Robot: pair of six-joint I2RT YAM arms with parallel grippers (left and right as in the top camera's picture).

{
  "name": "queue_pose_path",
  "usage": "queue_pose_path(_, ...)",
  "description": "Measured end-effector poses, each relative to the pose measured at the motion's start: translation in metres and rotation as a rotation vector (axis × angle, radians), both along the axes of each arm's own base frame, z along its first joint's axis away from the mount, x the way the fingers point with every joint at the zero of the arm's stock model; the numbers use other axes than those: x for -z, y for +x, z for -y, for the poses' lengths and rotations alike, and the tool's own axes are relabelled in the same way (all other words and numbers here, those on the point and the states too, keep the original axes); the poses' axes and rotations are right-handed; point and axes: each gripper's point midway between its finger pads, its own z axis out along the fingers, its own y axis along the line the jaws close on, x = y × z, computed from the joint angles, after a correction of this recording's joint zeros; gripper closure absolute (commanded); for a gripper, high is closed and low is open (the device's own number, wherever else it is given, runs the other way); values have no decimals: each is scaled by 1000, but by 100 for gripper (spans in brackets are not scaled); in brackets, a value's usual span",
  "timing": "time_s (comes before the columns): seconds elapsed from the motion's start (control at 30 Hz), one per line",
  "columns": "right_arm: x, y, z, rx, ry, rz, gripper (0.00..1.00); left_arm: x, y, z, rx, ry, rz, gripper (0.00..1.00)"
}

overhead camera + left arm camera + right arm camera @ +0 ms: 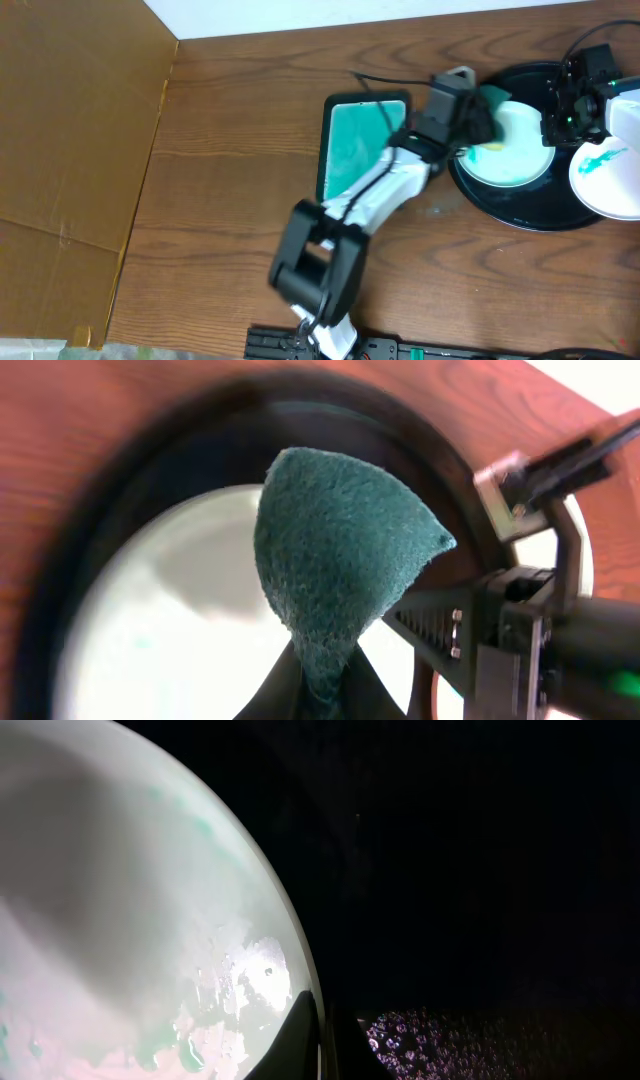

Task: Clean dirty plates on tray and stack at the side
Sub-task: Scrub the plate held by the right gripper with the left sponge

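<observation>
The black tray point(530, 212) sits at the right of the table. On it lies a white plate point(515, 160) with pale teal smears and a wet face. My left gripper point(478, 115) is shut on a teal sponge point(493, 99) at the plate's far left rim. In the left wrist view the sponge point(340, 550) sticks up from my left gripper point(320, 685) above the plate point(170, 630). My right gripper point(553, 128) is shut on the plate's right rim. The right wrist view shows that gripper point(322, 1045) pinching the rim of the wet plate point(130, 920). A second plate point(610, 168) with a teal smear overlaps the tray's right edge.
A rectangular teal dish point(350, 150) with a black edge lies left of the tray, partly under my left arm. A cardboard sheet point(70, 130) covers the table's left side. The right arm's black gripper body point(530, 630) is close to the sponge.
</observation>
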Motion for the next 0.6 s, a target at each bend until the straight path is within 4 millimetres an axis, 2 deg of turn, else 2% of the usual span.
queue_pose_path(0.1,0,0,0,2,0,-1,99,19,4,21,10,-17,18,93)
queue_pose_path(0.2,0,-1,0,2,0,-3,99,45,2,31,-2,-5,-5,93)
queue_pose_path(0.37,0,-1,0,2,1,-7,99,83,2,19,-82,75,-52,92)
queue_pose_path(0.6,0,-3,-1,3,4,-12,99,88,5,-1,-108,203,-31,92)
